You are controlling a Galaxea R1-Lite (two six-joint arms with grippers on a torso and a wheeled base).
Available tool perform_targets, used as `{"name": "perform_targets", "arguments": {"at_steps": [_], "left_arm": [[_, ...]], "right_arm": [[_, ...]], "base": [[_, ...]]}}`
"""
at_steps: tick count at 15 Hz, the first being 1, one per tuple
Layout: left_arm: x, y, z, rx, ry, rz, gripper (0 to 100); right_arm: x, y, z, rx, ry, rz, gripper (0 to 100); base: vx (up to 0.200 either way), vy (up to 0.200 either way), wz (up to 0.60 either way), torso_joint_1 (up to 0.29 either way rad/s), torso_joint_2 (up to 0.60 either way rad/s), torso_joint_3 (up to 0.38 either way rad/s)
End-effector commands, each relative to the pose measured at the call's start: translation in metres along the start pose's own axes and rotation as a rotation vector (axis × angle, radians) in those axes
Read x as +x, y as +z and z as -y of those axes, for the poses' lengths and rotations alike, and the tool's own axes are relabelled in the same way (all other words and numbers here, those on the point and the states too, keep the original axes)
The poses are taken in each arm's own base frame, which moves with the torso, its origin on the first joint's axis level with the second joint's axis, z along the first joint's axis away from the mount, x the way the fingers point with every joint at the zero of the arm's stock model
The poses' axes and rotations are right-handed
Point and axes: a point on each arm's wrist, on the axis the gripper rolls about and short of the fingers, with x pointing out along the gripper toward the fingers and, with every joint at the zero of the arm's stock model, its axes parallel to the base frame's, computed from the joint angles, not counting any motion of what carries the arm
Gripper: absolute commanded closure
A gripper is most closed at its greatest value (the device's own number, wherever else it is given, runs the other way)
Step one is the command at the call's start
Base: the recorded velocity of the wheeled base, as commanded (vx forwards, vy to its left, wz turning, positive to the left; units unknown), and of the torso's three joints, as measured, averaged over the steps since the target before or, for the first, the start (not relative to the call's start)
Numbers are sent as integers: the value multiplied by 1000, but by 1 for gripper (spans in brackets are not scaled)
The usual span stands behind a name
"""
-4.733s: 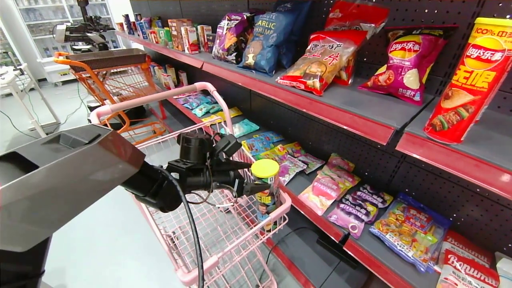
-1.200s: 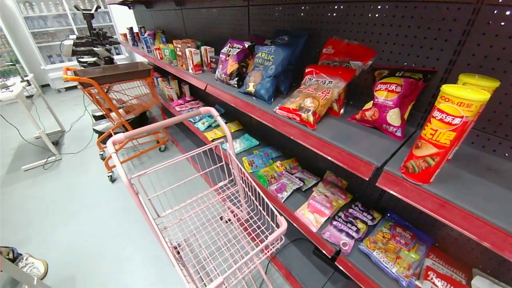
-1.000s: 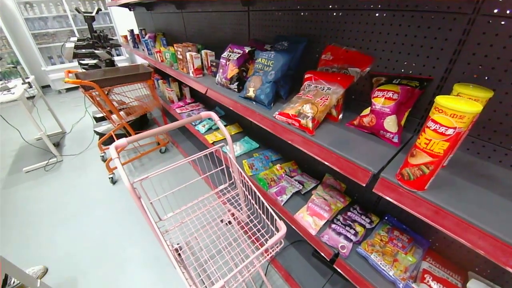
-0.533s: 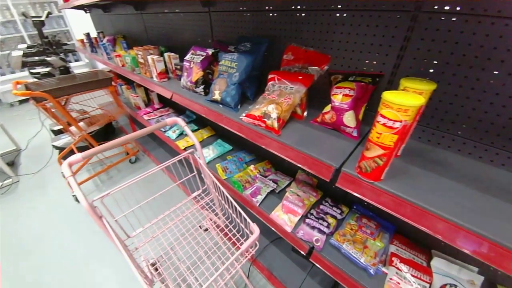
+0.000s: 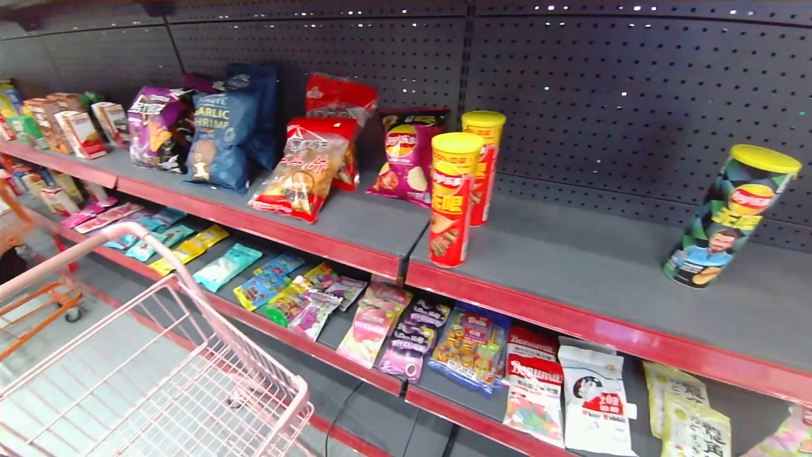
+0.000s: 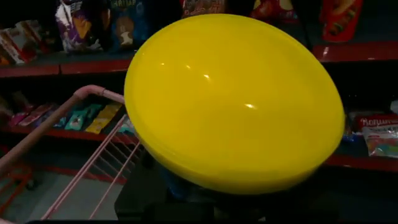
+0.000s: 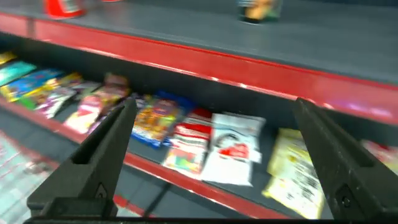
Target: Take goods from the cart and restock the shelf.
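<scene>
1. The right fingers (image 7: 99, 158) stand spread wide with nothing between them, and the right gripper (image 7: 214, 165) faces the bags (image 7: 230, 152) on the lower tier. The left fingers are hidden behind the lid (image 6: 205, 74). The can (image 6: 249, 118) hangs before that wrist with nothing under it, so we judge them clamped on it.
2. The head camera has swung right along the shelf (image 5: 571, 254). It is our view that has shifted, not the goods. The cart (image 5: 76, 252), mid-picture a second ago, now sits at 8 o'clock. Two red cans (image 5: 451, 197) stand near 12 o'clock, and a green can (image 5: 729, 222) has come in at 3 o'clock. Bare upper shelf lies between them.
3. Nearly five seconds ago the left gripper was still open, reaching for the can inside the cart. The can is now raised, with the shelf behind it. We take the pick as done; the placing is what remains.
4. The lid is plain yellow, round and glossy, with small highlights, and it tilts toward the wrist camera. It hides most of the can's body. We expect a stiff, tall tube on a narrow base that tips easily, best set upright on the bare stretch near 2 o'clock.
</scene>
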Motion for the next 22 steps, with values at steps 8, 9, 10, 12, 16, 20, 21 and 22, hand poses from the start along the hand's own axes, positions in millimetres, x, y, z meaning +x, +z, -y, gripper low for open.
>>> {"name": "perform_targets", "arguments": {"at_steps": [8,9,10,12,16,20,21,22], "left_arm": [[4,-1,0,24,-6,-24,100],[4,-1,0,30,-6,-24,100],[4,-2,0,31,-5,-22,100],[3,-2,0,31,-4,-24,100],[3,-4,1,31,-4,-23,100],[2,-4,1,33,-7,-16,100],[-4,-5,2,35,-26,20,100],[-7,-8,3,36,-35,36,100]], "right_arm": [[0,0,0,-2,-1,-1,0],[0,0,0,-2,-1,-1,0],[0,0,0,-2,-1,-1,0],[0,0,0,-2,-1,-1,0],[0,0,0,-2,1,-1,0],[0,0,0,-3,-1,-1,0],[0,0,0,-6,1,-1,0],[0,0,0,-11,3,-1,0]], "base": [[0,0,-600,1,3,4],[0,0,-600,-2,2,2],[0,0,0,0,0,0],[0,0,0,0,0,0],[150,0,0,-7,-3,1],[150,0,0,5,3,1],[0,0,0,0,0,0],[0,0,0,0,0,0]]}}
